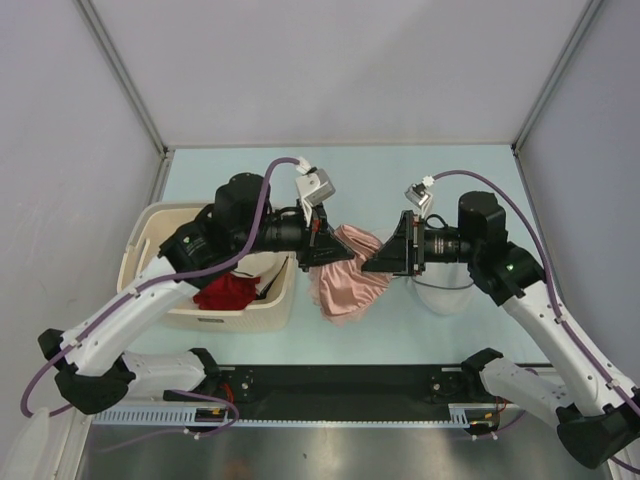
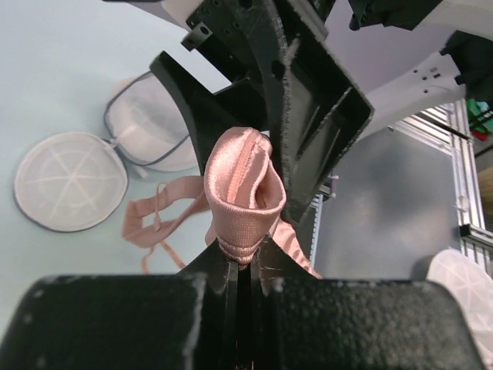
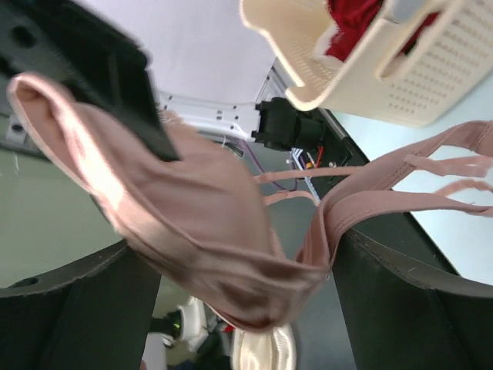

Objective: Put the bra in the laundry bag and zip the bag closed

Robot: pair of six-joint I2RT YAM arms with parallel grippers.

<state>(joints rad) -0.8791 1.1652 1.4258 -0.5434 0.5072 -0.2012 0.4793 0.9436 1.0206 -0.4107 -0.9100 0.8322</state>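
Clenched on a fold of the salmon-pink bra [image 1: 348,285], the left claw [image 2: 245,258] holds it just right of the cream basket [image 1: 240,312]. The right claw [image 3: 231,262] stands spread, with fabric draped between its fingers. Farther right of the basket, the white mesh laundry bag [image 2: 71,182] lies open on the pale blue-green desk [image 1: 400,170]. Grey panels [image 1: 330,70] wall the cell.

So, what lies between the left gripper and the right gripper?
The bra: its pink fabric hangs between the left gripper and the right gripper, seen in the top external view.
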